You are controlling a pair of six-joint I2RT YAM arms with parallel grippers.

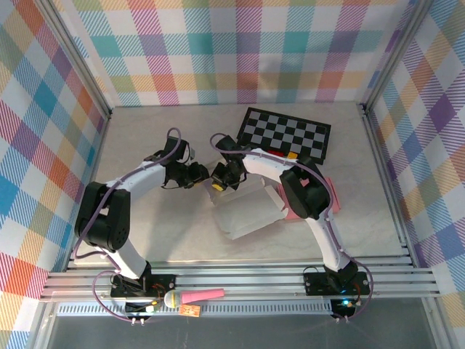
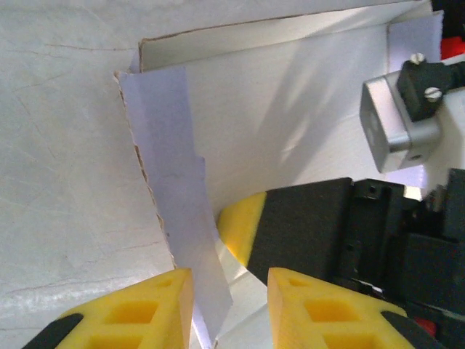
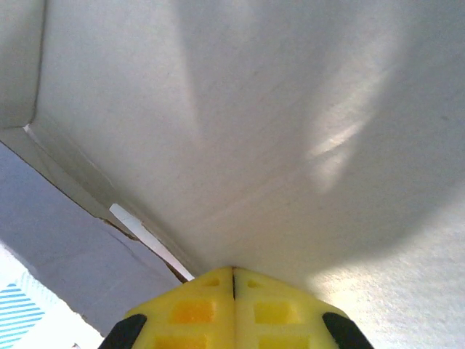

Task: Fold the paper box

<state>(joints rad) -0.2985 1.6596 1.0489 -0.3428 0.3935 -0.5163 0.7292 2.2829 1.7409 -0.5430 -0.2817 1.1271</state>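
Left gripper (image 2: 229, 291), jaws slightly parted, straddles a side flap (image 2: 171, 182) running straight ahead off the paper box (image 1: 243, 214); the closed right gripper (image 3: 232, 280) presses inside, alongside.

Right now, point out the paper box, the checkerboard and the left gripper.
paper box (image 1: 243, 217), top external view, on its white near panel.
checkerboard (image 1: 287, 134), top external view, middle of the board.
left gripper (image 2: 231, 287), left wrist view, midway between its yellow fingertips.
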